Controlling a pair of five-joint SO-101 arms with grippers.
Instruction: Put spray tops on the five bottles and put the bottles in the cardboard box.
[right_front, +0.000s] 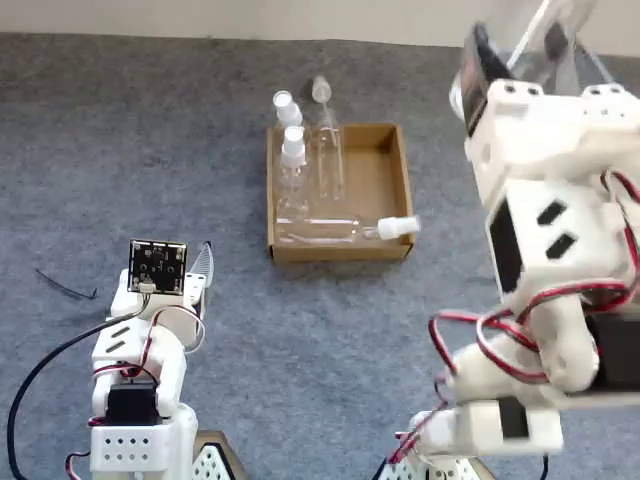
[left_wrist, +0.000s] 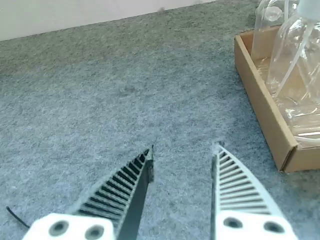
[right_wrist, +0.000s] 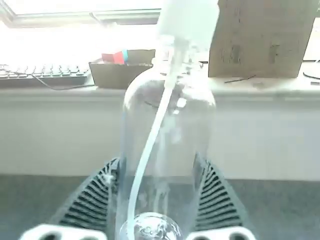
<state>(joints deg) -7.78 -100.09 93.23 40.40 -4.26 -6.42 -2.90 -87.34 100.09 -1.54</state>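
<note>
Bottle (right_wrist: 165, 140) with its spray top (right_wrist: 187, 20) on hangs pinched in the right gripper (right_wrist: 157, 167), apparently raised well clear of the cardboard box (right_front: 340, 252); lowering carelessly could topple the standing bottles (right_front: 292, 170) inside. Left gripper (left_wrist: 182, 152) rests spread.

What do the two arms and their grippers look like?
Both arms are white plastic shells over black motors. The left arm has red wires and a black cable, with a black square board at the wrist. The right arm carries red, black and white wires. The left gripper and right gripper have pointed, ribbed fingers.
</note>
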